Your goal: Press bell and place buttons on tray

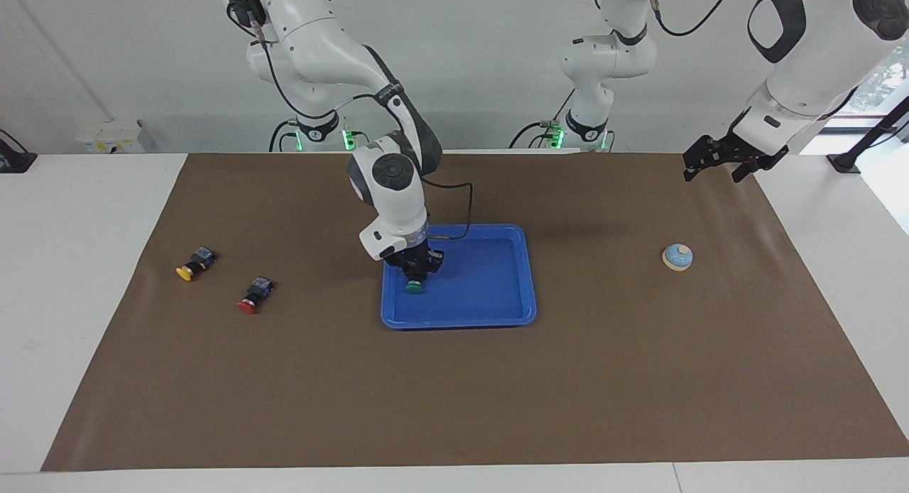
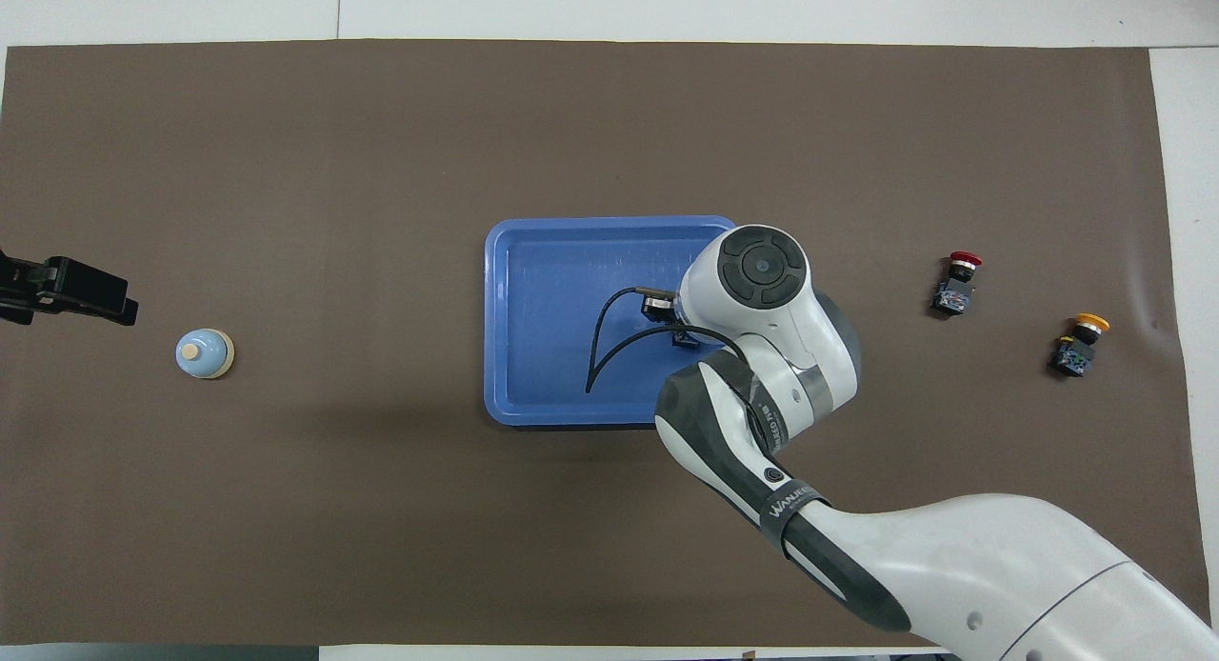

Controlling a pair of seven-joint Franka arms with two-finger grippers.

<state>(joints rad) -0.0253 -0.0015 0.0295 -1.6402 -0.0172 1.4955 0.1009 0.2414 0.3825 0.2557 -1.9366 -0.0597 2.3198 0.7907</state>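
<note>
Right gripper [image 1: 415, 271] clamped on green button [image 1: 413, 288], low over blue tray [image 1: 497, 315] at frame centre, at tray's end nearest right arm. Red button [image 1: 248, 306] and yellow button [image 1: 186, 272] on brown mat [image 1: 454, 393], mid-left of facing view. Bell [image 1: 677, 257] mid-right. Left gripper [image 1: 724, 159] waits upper right, jaws wide, holding nothing.

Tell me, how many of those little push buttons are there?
3. The green button is held in the right gripper over the tray. The red button and yellow button lie on the mat toward the right arm's end. None seems hidden.
</note>
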